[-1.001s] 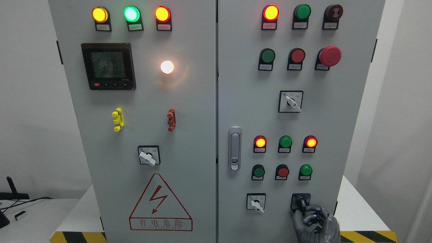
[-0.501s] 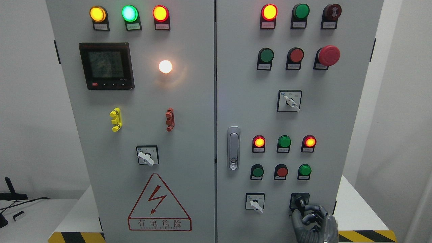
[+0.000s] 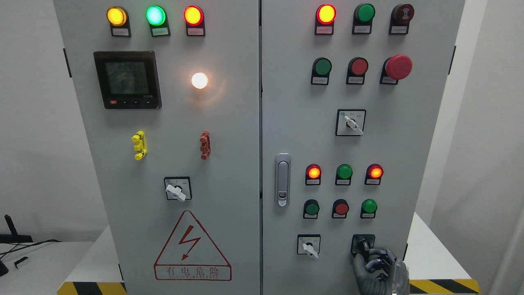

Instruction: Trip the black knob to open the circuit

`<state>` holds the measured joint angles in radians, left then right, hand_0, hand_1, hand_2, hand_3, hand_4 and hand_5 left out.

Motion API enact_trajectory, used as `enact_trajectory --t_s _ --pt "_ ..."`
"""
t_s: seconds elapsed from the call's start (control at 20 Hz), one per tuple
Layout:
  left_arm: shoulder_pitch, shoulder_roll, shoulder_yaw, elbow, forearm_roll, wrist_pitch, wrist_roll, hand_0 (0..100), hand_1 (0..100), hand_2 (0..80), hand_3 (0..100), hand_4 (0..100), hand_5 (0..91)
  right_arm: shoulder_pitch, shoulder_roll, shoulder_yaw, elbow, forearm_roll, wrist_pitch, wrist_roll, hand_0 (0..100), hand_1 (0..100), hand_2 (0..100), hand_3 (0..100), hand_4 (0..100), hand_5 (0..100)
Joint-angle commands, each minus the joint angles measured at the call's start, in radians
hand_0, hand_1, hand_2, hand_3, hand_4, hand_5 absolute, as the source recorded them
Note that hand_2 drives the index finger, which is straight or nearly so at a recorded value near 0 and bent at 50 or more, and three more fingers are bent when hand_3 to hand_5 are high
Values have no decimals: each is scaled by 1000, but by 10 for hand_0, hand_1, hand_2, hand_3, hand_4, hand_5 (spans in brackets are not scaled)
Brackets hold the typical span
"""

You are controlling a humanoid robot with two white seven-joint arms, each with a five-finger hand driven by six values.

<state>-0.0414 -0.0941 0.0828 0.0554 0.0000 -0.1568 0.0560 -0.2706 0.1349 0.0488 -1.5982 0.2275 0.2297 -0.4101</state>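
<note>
1. On the left door of the cabinet (image 3: 229, 172), a dark meter display (image 3: 127, 80) is seen at the upper left, a white selector switch (image 3: 177, 189) sits lower down, and a red warning triangle (image 3: 192, 248) is fixed below that; none of these belongs to the task.
2. At the lower right of the right door, the black knob (image 3: 362, 245) is mounted just right of a second white selector (image 3: 309, 245) and below a row of small round buttons.
3. The right robot hand (image 3: 378, 268) is raised against the knob from below, with its fingers curled and their tips pressed about the knob's lower right edge (whether a firm grip is made cannot be told).
4. The task is judged to be at the contact stage: the knob is reached, but the turn is taken as not yet done, since the red lamps (image 3: 314, 172) above are lit.
5. Nothing is seen blocking the knob; only the neighbouring selector need be avoided.
6. The left robot hand is not shown.
</note>
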Motion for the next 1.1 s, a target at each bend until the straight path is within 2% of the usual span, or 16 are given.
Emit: enact_trajectory --t_s 0.0,1.05 --pt "0 0 0 1 -31 0 -1 120 389 0 0 0 0 -1 0 2 -3 -2 -3 -3 710 930 552 845 816 913" --pt "0 -1 0 0 -31 0 -1 120 389 0 0 0 0 8 2 3 -11 -20 -3 -3 732 948 560 853 816 912"
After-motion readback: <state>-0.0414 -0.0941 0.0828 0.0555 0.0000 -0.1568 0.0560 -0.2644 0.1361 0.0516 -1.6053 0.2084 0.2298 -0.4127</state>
